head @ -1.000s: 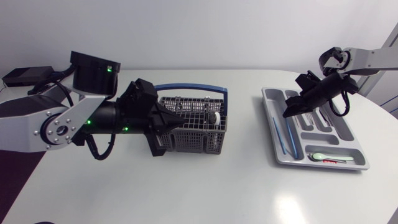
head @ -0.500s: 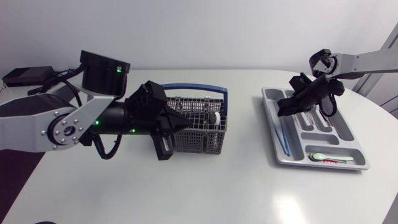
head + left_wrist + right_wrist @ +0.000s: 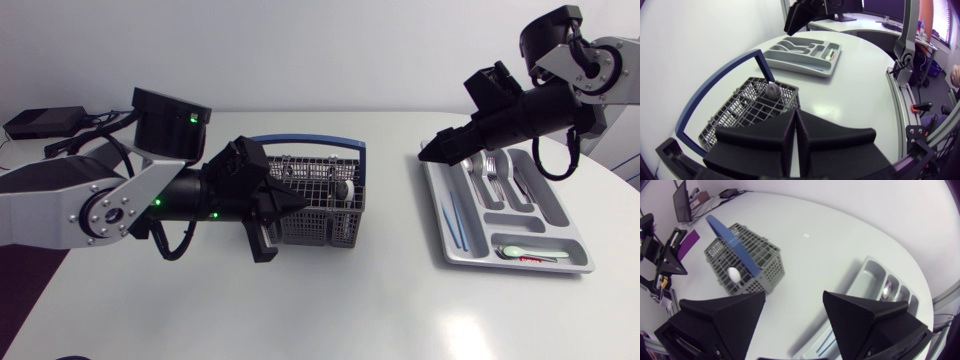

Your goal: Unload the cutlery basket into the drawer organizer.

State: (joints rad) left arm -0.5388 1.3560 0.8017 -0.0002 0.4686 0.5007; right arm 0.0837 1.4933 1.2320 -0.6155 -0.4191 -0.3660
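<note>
The grey wire cutlery basket with a blue hoop handle stands left of centre; a utensil with a round white end sticks up inside it. My left gripper is shut with nothing in it, its tips at the basket's near side. The grey drawer organizer lies at the right and holds metal cutlery, a blue piece and a pale green spoon. My right gripper hangs open and empty above the organizer's left edge.
A black box with cables sits at the table's back left corner. The table's curved edge runs close behind the organizer on the right. Bare white tabletop lies between the basket and the organizer.
My right gripper has opened, lifted off the organizer and swung left toward the table's middle. My left arm has edged slightly right, toward the basket, still shut.
</note>
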